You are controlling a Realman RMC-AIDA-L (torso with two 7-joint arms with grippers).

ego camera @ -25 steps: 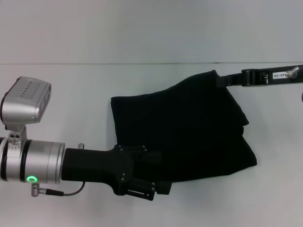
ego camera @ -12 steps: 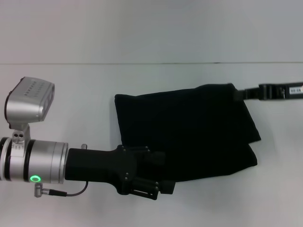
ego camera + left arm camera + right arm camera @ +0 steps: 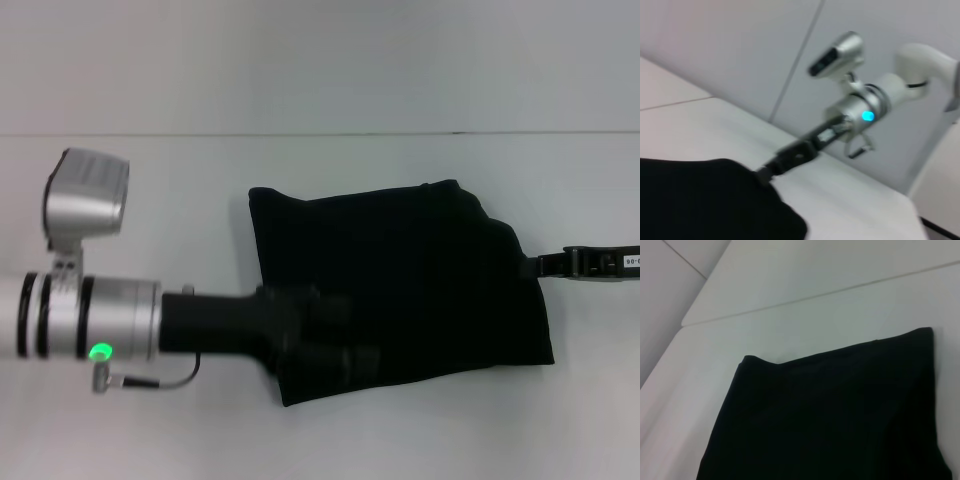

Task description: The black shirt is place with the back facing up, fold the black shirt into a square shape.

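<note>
I see my left gripper (image 3: 345, 350) over the near-left edge of the black shirt (image 3: 420, 270), its jaws lost against the cloth. The shirt lies folded on the white table (image 3: 150, 200). My right gripper (image 3: 532, 266) pinches its right edge

Silver wrists, black grippers, green light

Plain white table (image 3: 330, 80), pale wall (image 3: 740, 45)

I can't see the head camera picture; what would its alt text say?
A large black cloth shirt, folded into a rough rectangle, lies on a white table. The left gripper hovers over its near left corner, and the right gripper meets its right edge.
</note>
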